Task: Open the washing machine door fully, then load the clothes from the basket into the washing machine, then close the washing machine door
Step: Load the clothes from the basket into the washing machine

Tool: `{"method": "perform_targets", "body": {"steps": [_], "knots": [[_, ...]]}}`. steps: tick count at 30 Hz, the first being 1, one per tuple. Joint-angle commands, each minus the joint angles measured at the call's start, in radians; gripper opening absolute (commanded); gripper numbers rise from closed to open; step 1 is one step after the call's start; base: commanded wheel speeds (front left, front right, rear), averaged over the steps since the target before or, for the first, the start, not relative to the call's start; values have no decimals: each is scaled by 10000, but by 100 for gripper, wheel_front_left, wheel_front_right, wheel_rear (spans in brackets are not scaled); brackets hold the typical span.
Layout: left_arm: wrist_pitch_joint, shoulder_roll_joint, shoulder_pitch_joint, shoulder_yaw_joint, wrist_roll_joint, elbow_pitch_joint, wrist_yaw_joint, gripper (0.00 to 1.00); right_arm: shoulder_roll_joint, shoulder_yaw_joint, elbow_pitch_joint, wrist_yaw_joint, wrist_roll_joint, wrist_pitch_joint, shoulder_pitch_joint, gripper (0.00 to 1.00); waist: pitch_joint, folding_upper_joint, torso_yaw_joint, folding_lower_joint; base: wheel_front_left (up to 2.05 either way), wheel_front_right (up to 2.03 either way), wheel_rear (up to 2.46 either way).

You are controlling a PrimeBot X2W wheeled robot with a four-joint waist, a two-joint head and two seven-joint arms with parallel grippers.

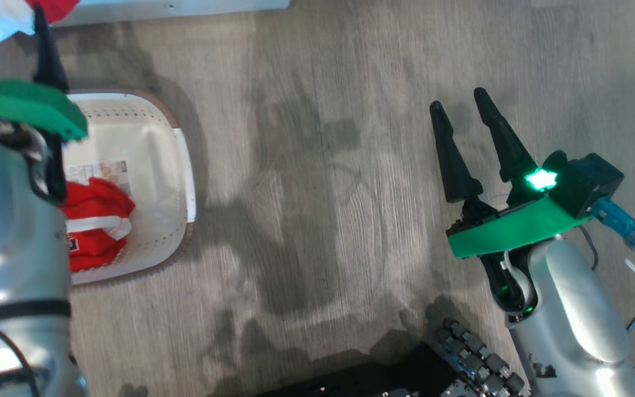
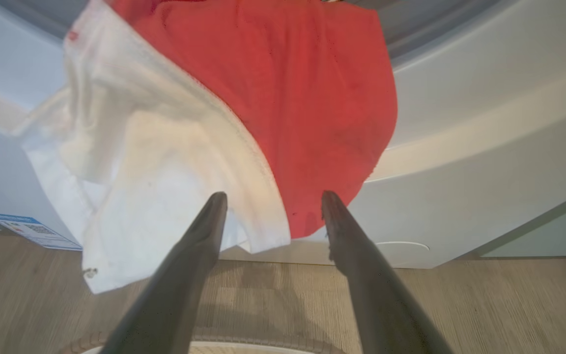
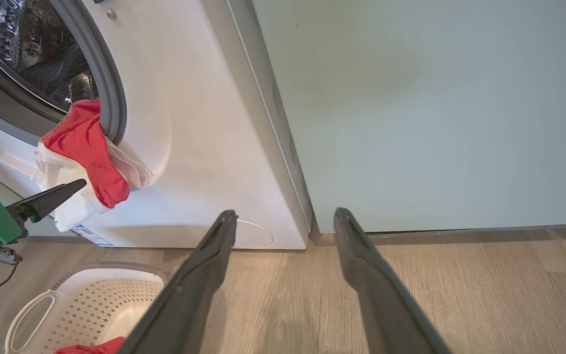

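Note:
A red and white garment (image 2: 288,98) hangs over the lower lip of the washing machine (image 3: 189,123), half out of the steel drum (image 3: 32,49). My left gripper (image 2: 274,196) is open just below its hanging edge, holding nothing. Under that arm on the floor stands the basket (image 1: 146,165), with another red garment (image 1: 97,220) inside. My right gripper (image 1: 458,98) is open and empty above bare floor, well to the right of the basket. The washing machine door is out of view.
A pale green cabinet (image 3: 435,108) stands flush against the washer's right side. There is a round flap (image 3: 253,233) low on the washer front and a blue sticker (image 2: 27,228) at its lower left. My dark base (image 1: 461,353) is in the foreground.

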Motion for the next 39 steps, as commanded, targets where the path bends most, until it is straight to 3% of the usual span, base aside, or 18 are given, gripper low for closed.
{"method": "perform_targets", "body": {"steps": [1,13,24,36,37,38,39], "knots": [[-47,471,-329,273,-29,-22,34,100,60,255,-332,0,98,-63,26,100,127,0,-112,-1,0,0,0],[4,1213,-2440,359,-96,2173,386,100,61,421,-422,0,446,-63,-114,100,577,0,-476,-1,0,0,0],[-14,1523,-3768,279,-364,3437,157,100,62,513,-431,0,591,-63,-240,100,828,0,-583,-1,0,0,0],[-44,1626,-4262,76,-418,3557,-113,100,62,508,-353,0,531,-63,-299,100,866,0,-531,-1,0,0,0],[-44,1632,-4292,52,-414,3558,-135,71,62,502,-348,0,521,-63,-302,100,866,0,-515,-1,0,0,0],[-44,1637,-4324,36,-421,3563,-163,6,62,499,-342,0,512,-63,-304,100,866,0,-501,-1,0,0,0],[-45,1642,-4350,18,-426,3551,-194,0,62,499,-337,0,502,-63,-306,100,865,0,-486,-1,0,0,0]]}}
